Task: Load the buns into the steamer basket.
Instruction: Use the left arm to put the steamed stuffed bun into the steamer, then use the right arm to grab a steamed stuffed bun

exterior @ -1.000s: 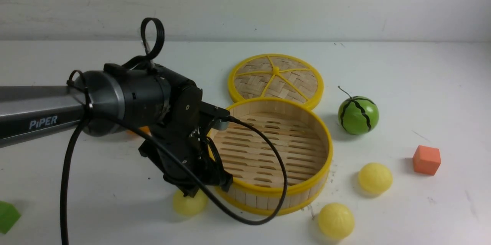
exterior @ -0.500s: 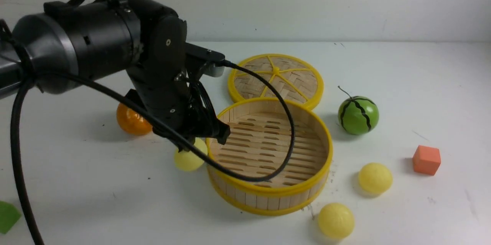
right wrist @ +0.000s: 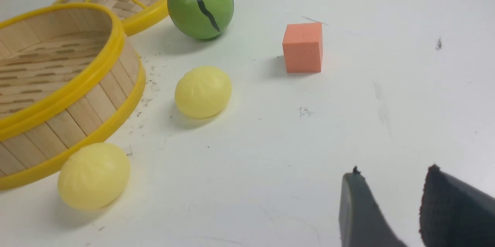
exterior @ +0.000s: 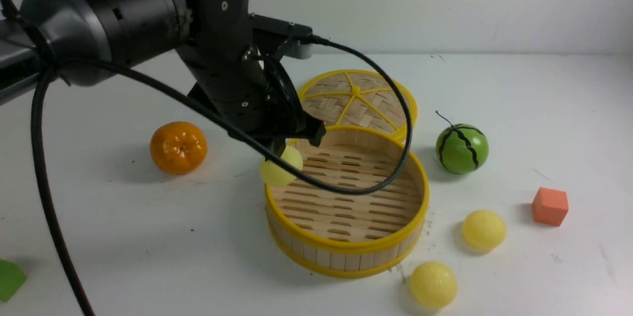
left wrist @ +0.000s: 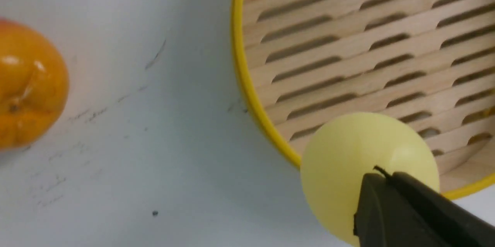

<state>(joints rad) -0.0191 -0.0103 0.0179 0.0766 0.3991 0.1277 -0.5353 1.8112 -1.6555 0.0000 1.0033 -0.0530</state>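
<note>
So the left arm has come up and swung right since a second ago. The lifted bun [exterior: 282, 166] was down on the desk [exterior: 123, 237] by the near-left side of the steamer basket [exterior: 346, 246], and now it's in the air right over the basket's left rim. The orange [exterior: 178, 147] was hidden behind the arm before and is in plain sight now, sitting left of the basket.

The left gripper [exterior: 278, 150] is pinching that bun from above. In the left wrist view one dark finger [left wrist: 386, 204] lies across the bun, with the yellow rim and slatted floor behind it.

The basket is empty, about mid-desk. Its woven lid [exterior: 361, 108] lies flat just behind it, toward the far edge. The second bun [exterior: 483, 229] is on the desk to the right of the basket. The third bun [exterior: 433, 284] is close by the basket's near-right side, toward the near edge.

The right gripper [right wrist: 393, 173] only shows in its own wrist view, low over bare desk, fingers spread with nothing between them.

Other stuff: a watermelon ball [exterior: 462, 148] right of the basket, a red-orange cube [exterior: 550, 206] further right, and a green block [exterior: 9, 279] in the near-left corner.
</note>
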